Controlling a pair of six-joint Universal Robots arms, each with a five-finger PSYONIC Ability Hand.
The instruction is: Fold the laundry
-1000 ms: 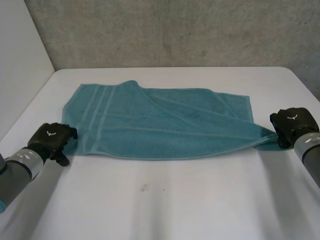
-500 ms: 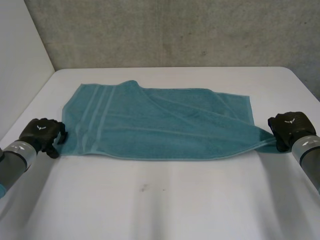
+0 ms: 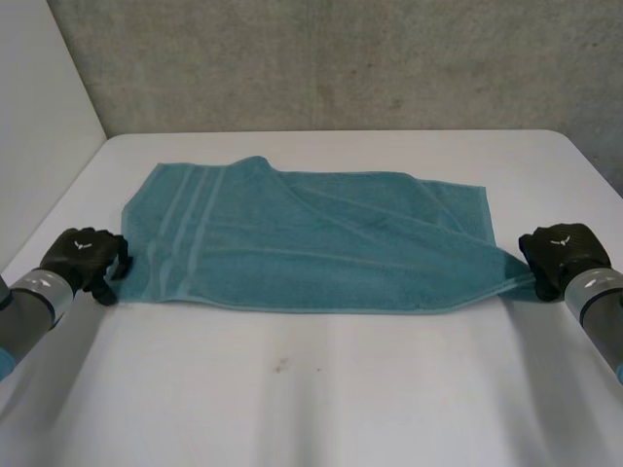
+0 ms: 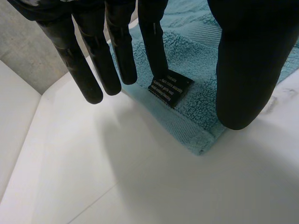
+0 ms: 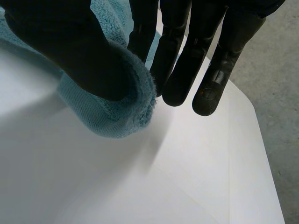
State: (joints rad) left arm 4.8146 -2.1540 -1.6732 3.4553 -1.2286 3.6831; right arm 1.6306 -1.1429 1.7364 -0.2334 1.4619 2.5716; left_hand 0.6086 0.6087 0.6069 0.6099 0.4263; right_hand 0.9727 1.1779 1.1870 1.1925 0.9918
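Observation:
A teal towel (image 3: 311,243) lies spread across the white table (image 3: 321,389), with a fold ridge running over its middle. My left hand (image 3: 83,255) sits at the towel's near left corner. In the left wrist view its fingers (image 4: 88,70) hang straight over that flat corner (image 4: 196,121) beside a black label (image 4: 170,87), with the thumb (image 4: 245,70) apart from them, so the hand is open. My right hand (image 3: 560,251) is at the near right corner. There the thumb (image 5: 70,42) and fingers (image 5: 187,60) pinch a bunched tip of the towel (image 5: 117,112).
A grey concrete wall (image 3: 341,58) stands behind the table's far edge. A white panel (image 3: 39,126) rises along the left side. Bare tabletop stretches in front of the towel.
My left hand has drawn back leftward off the towel's edge to its corner. My right hand has lowered slightly with the pinched corner.

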